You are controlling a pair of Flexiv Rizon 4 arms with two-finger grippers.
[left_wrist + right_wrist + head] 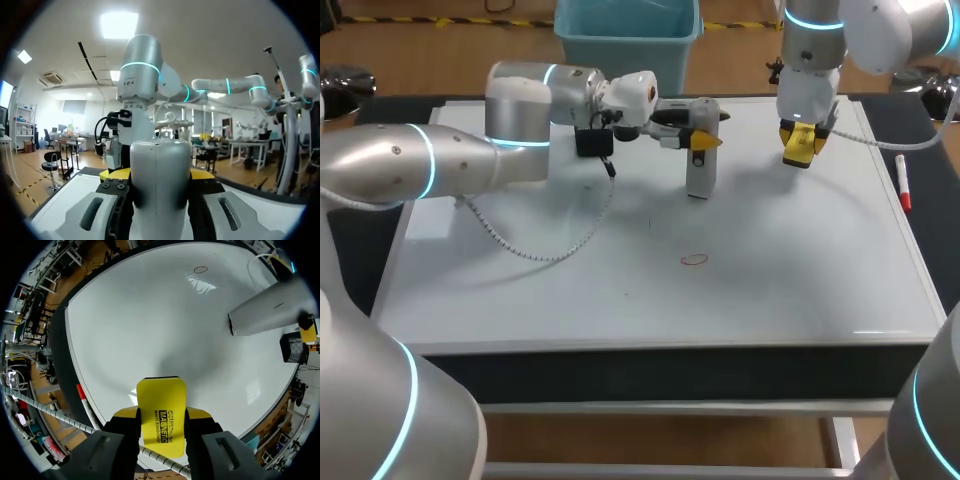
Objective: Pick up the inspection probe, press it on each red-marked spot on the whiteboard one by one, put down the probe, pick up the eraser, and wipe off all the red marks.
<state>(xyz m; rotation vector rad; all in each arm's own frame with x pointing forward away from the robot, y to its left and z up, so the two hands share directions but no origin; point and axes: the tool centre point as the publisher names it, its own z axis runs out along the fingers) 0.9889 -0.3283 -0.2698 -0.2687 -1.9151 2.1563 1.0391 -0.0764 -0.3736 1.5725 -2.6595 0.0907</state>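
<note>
Head view has one inspection probe (701, 172), a grey cylinder, standing upright over the whiteboard (790, 290); whether its lower end touches the surface cannot be told. The left gripper (159, 174) clamps it from both sides, yellow tips pressed to its body. One red mark (694, 259), a small ring, lies nearer the front edge, apart from the probe. The right gripper (161, 412) is closed on one yellow eraser (800, 146), held above the board's far right part. One red marker (903, 186) lies by the board's right edge
</note>
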